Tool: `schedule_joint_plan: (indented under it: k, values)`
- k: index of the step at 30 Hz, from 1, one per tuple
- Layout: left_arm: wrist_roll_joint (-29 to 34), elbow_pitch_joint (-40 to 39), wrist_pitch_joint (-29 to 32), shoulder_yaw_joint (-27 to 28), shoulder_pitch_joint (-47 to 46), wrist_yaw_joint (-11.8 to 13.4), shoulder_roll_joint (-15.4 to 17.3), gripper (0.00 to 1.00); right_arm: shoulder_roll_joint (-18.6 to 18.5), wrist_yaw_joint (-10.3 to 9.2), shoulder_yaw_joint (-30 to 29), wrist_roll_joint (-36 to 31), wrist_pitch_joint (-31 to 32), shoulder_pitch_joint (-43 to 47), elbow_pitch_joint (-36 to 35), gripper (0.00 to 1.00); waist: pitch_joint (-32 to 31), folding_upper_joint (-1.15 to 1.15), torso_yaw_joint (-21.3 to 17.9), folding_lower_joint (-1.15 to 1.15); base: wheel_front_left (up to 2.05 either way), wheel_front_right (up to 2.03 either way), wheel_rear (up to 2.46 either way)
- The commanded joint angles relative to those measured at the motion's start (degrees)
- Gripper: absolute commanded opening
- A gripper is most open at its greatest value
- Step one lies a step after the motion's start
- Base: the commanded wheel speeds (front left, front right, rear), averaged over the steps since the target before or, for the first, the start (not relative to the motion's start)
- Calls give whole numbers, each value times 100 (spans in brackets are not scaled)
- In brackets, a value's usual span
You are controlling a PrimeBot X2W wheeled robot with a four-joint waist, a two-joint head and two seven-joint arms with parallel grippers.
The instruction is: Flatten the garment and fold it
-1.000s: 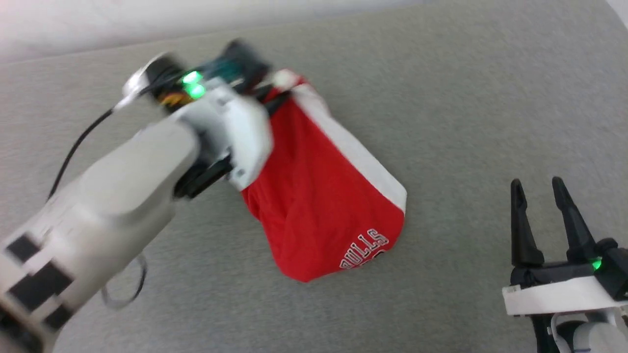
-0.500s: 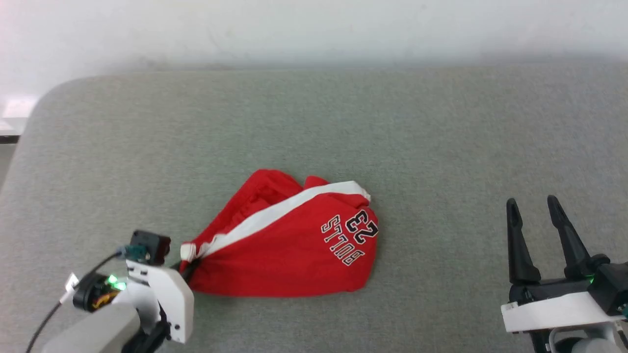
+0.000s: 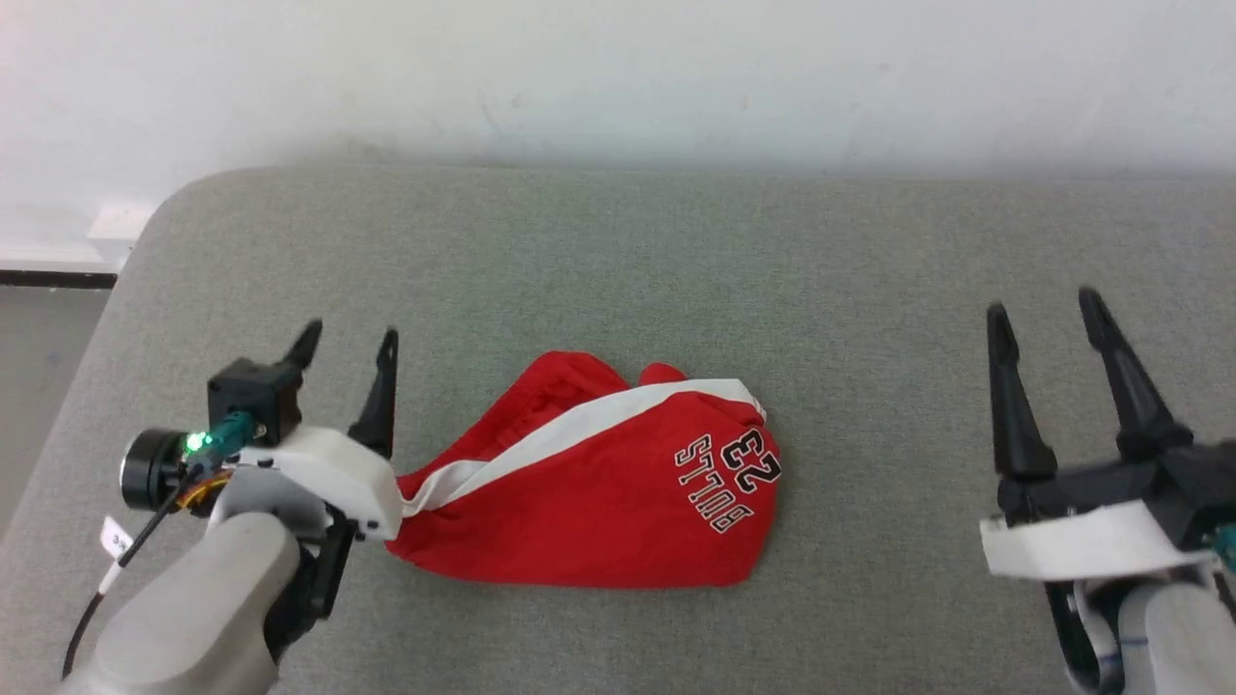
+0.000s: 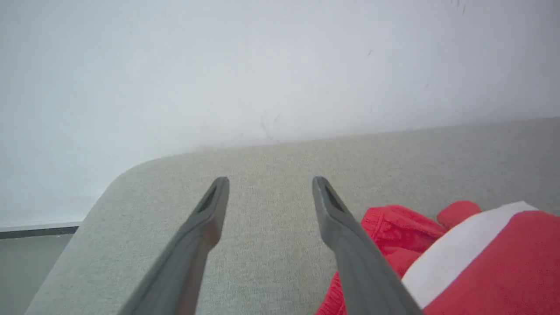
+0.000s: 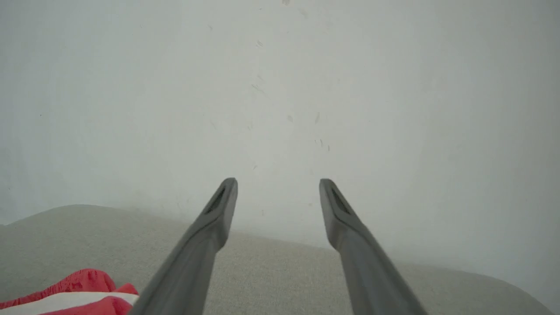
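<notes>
Item one, far left: a strip of floor (image 3: 39, 386) beside the rounded corner of the desk (image 3: 618, 241), which has a grey, cloth-like top and is set against a plain white wall (image 3: 618, 77). Item two, lower left of the head view: left gripper (image 3: 350, 336), on a pale forearm with a green light (image 3: 198, 442) at the wrist. Its two dark fingers stand spread apart, point toward the wall and have nothing between them. Its white housing sits at the left end of the shorts; whether the two touch cannot be told. Item three, centre of the desk: shorts (image 3: 599, 512), red, lying in a rumpled, bunched heap, neither flat nor folded. A white stripe (image 3: 570, 434) runs aslant across the top from lower left to upper right, with red folds gathered behind it on the wall side. Lettering (image 3: 729, 473) "BULLS 23", white and black, sits on the right part and reads upside down in the head view. In the left wrist view the shorts lie to the right of the fingers, partly behind the right-hand one. Item four, lower right: right gripper (image 3: 1042, 303), well apart from the shorts, above bare desk. Its fingers are spread wide and point toward the wall, with nothing held. In the right wrist view a corner of the shorts shows at the lower left edge.
</notes>
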Motion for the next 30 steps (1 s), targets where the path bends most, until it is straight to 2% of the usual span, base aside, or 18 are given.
schedule_joint_plan:
  k: [1, 5, 10, 14, 18, 20, 24, 27, 30]
  values:
    - [397, -318, -24, 408, 291, 183, -128, 100, -106, -5, 78, -56, -26, -283, -35, 100, -14, 0, 35, 0, 0, 0, 0]
    - [1379, -1005, -25, 1422, 1028, 485, -463, 100, -681, -5, 575, 112, -26, -863, 265, 100, -27, 0, 85, 0, 0, 0, 0]
    - [2379, -1575, -26, 2467, 1843, 628, -1072, 100, -1766, -5, 1985, 955, 173, -1723, 1237, 100, -49, 0, 157, 0, 0, 0, 0]
    - [3024, -1894, -26, 3074, 2317, 491, -1509, 100, -2571, -5, 3259, 2158, 1265, -2558, 1534, 100, 14, 0, 262, 0, 0, 0, 0]
    - [3421, -1987, -26, 3463, 2514, 169, -1903, 100, -3110, -5, 4296, 3475, 2537, -3329, 1549, 100, 189, 0, 422, 0, 0, 0, 0]
    - [3579, -2008, -27, 3623, 2514, 21, -2093, 100, -3293, -5, 4815, 3952, 3153, -3706, 1552, 100, 306, 0, 502, 0, 0, 0, 0]
    - [3875, -1965, -27, 3840, 2422, -272, -2443, 100, -3389, -5, 5573, 4797, 4139, -4375, 1695, 100, 602, 0, 678, 0, 0, 0, 0]
    - [4057, -1913, -27, 3968, 2302, -466, -2686, 100, -3326, -5, 6012, 5058, 4518, -4783, 1980, 100, 819, 0, 825, 0, 0, 0, 0]
    - [4225, -1850, -27, 4059, 2169, -650, -2881, 100, -3228, -5, 6364, 5115, 4585, -5079, 2377, 100, 1027, 0, 982, 0, 0, 0, 0]
